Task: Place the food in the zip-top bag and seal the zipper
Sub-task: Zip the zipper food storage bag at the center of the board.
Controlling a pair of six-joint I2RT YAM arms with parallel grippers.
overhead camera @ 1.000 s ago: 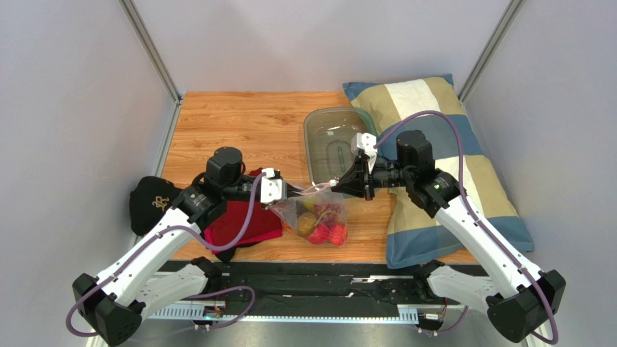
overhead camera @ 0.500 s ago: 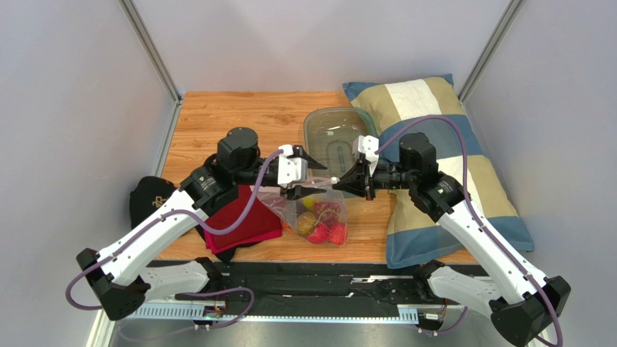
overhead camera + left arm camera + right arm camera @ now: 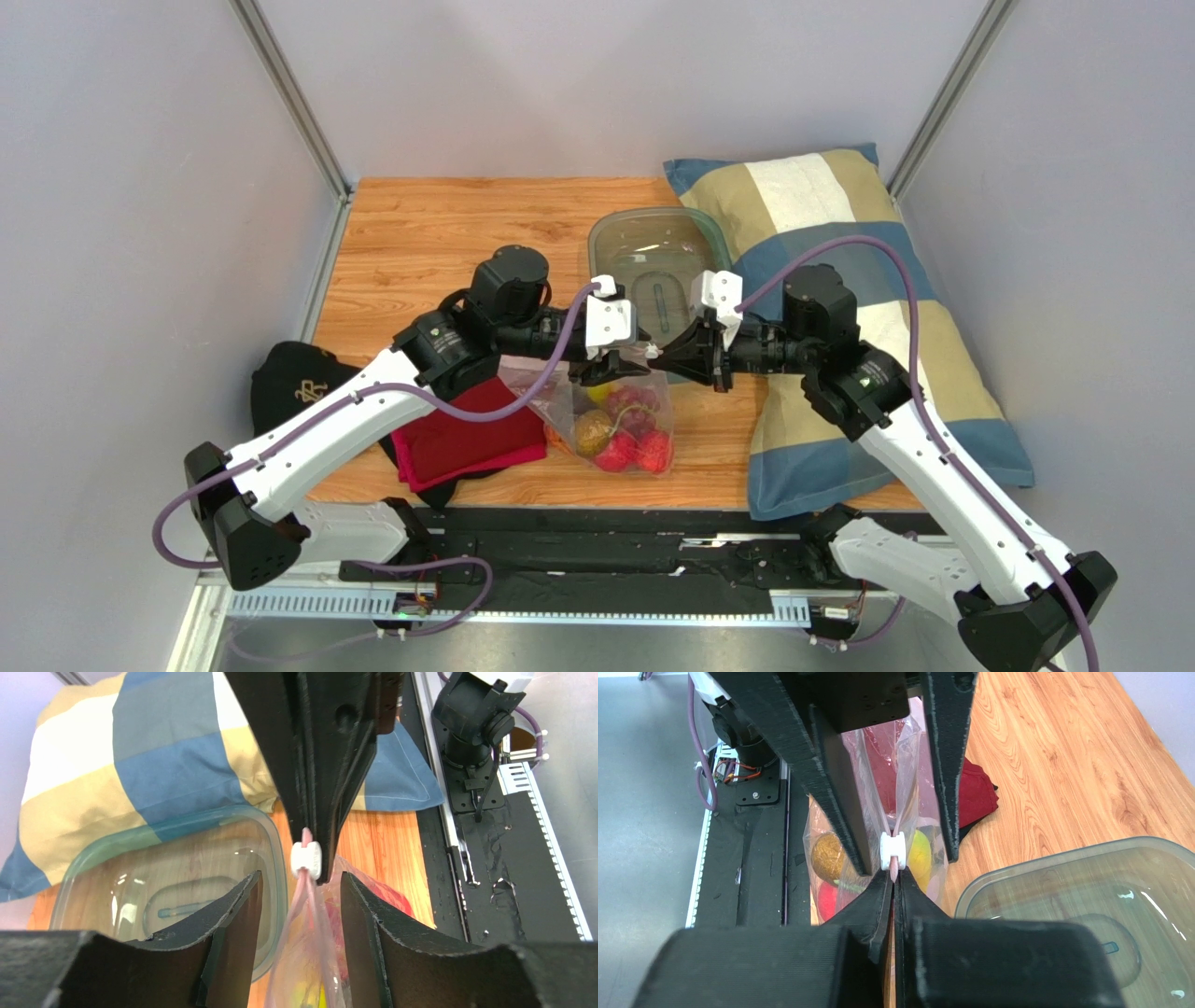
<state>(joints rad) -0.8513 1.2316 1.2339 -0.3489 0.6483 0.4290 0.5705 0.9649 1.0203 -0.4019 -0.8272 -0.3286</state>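
The left arm has swept right along the bag mouth since 1 second ago, so the left jaws now sit almost nose to nose with the right jaws. The left jaws are spread, straddling the zipper (image 3: 303,899) just behind its white slider (image 3: 307,859) without squeezing it. The right jaws are pressed together, pinching the zipper's end. Below hangs the zip-top bag (image 3: 612,413), with the food (image 3: 631,445) bunched at its bottom by the bench (image 3: 449,238), near the clear tub (image 3: 652,259). My guess is that the film's thin, floppy and slippery and the load is light, so grab the stiffer pink strip, not the film.
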